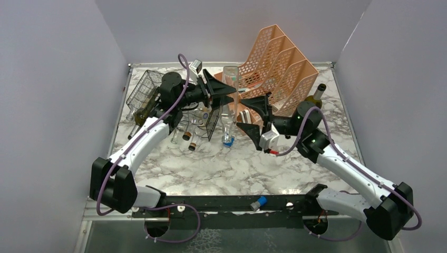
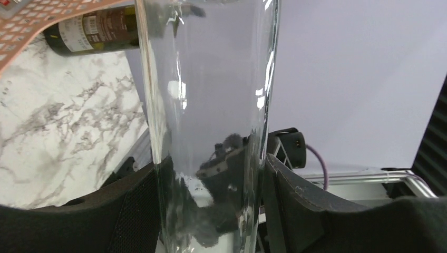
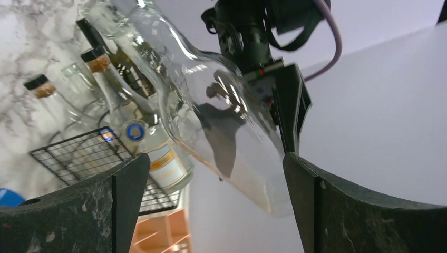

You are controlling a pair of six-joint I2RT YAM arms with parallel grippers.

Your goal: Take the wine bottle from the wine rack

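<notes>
The left claw [image 1: 227, 93] pinches the clear wine bottle [image 1: 228, 121] by its body, neck toward the near edge, just right of the wine rack [image 1: 145, 89] in the surface's [image 1: 221, 168] far-left corner, while the right claw [image 1: 241, 114] is spread.

Both are the same build tbh: the left arm [image 1: 143, 138] and right arm [image 1: 349, 167] have glossy white shells on the long links and chunky black housings at the joints. 1 thin purple cable [image 1: 183, 63] loops along each arm. The left gripper [image 1: 231, 93] and right gripper [image 1: 240, 112] are matte black, 2 wedge-shaped fingers [image 3: 337, 211] each, kinda speckled up close. The right wrist carries a small white camera box [image 1: 269, 139] with a red bit on it.
</notes>
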